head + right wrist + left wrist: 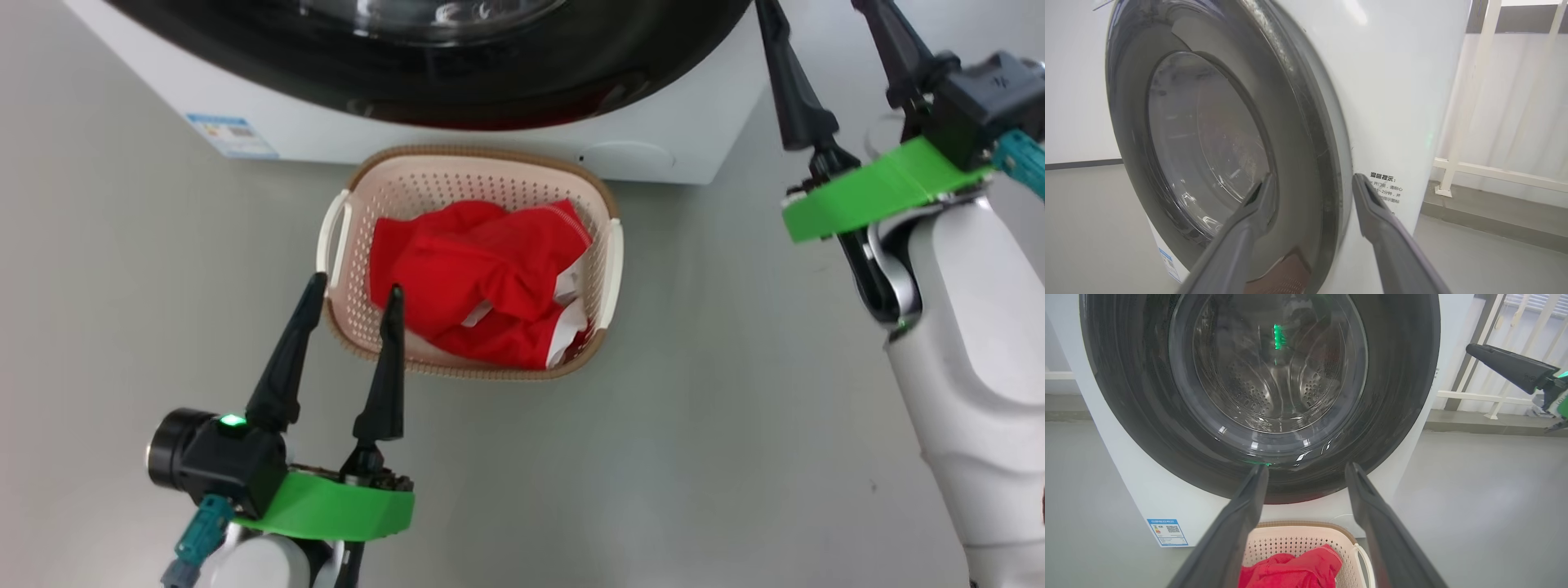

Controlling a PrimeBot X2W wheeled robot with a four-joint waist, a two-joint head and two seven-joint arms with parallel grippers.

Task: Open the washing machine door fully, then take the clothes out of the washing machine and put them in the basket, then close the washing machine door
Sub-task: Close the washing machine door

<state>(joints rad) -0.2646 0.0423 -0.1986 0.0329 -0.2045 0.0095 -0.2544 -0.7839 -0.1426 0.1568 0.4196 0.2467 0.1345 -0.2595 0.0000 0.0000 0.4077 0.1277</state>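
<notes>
On the grey floor (735,408) at the foot of the washing machine (457,143), the basket (482,155) sits just below the washing machine door (1392,396). The clothes (473,278) lie heaped inside it: bright red fabric, crumpled, with white trim showing on the side nearer my right arm. The pile covers most of the basket's floor.

From my console I read this as the last step. The door's glossy black rim lies against the white front. Through the bulging glass I see only the perforated steel drum (1274,388), with no red in it. In the right wrist view a thin grey band shows between rim and cabinet, so I cannot tell whether the latch has caught.

My left gripper (356,284) hangs above the basket's near left corner, fingers spread and holding nothing. My right gripper (1313,179) is likewise parted and empty. Its fingers frame the door's outer edge on the machine's right side and sit close to it, but I cannot confirm contact.

The next move, in my judgement, calls for both arms to draw clear. The risk I see is nudging the basket.
</notes>
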